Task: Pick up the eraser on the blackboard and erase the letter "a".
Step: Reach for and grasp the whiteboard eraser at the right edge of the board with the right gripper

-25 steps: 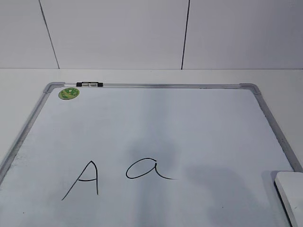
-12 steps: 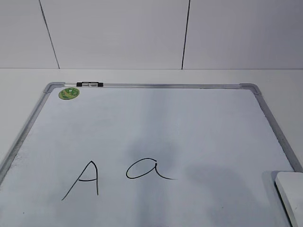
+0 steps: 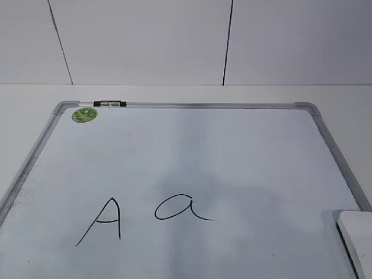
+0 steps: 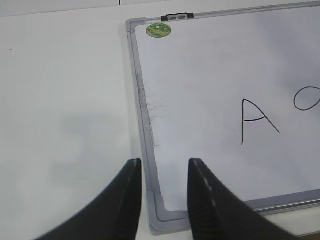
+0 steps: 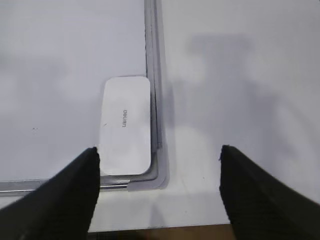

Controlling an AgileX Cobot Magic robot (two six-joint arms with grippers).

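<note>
The blackboard (image 3: pixel 186 105), a white board in a grey frame, lies flat on the table. A capital "A" (image 3: pixel 102 221) and the cursive letter "a" (image 3: pixel 180 207) are drawn near its front. The white eraser (image 3: pixel 356 241) lies at the board's front right corner, cut off by the exterior view's edge. In the right wrist view the eraser (image 5: pixel 126 125) lies against the frame, and my right gripper (image 5: pixel 159 150) hangs wide open and empty above the corner beside it. My left gripper (image 4: pixel 164 165) is open and empty above the board's front left corner. Neither gripper shows in the exterior view.
A round green sticker (image 3: pixel 85 115) and a small black-and-white clip (image 3: pixel 109 104) sit at the board's far left corner. A white wall stands behind the table. The table's front edge (image 5: pixel 160 231) runs just below the right gripper.
The soft shadow on the board to the right of the "a" has shifted slightly. The eraser and the letters have not moved.
</note>
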